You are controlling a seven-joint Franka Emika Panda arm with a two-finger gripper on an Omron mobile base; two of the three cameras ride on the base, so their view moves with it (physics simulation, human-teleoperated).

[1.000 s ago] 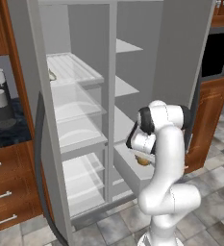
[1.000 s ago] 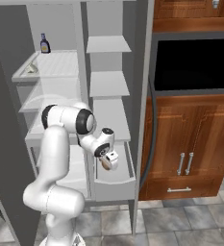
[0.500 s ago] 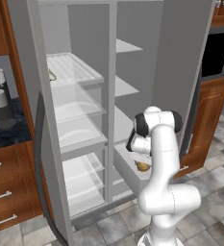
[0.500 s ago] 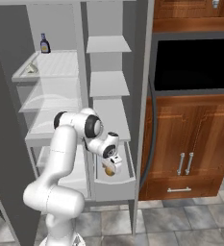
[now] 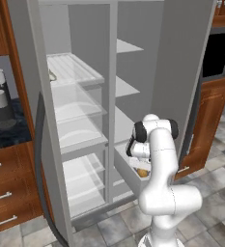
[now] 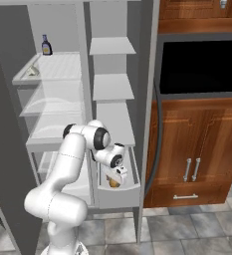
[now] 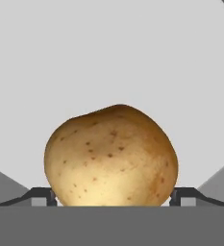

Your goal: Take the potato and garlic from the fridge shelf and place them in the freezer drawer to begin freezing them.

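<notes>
In the hand view the potato (image 7: 111, 156) is filling the lower middle of the frame, sitting between the two dark finger tips (image 7: 42, 196), which are closing against its sides. In the right base view, low and centre, the gripper (image 6: 116, 178) is reaching down into the freezer drawer (image 6: 118, 193), holding the potato inside it. Farther back, at upper left, the garlic (image 6: 33, 71) is lying on the fridge shelf (image 6: 62, 67), near a dark-capped bottle (image 6: 46, 45).
</notes>
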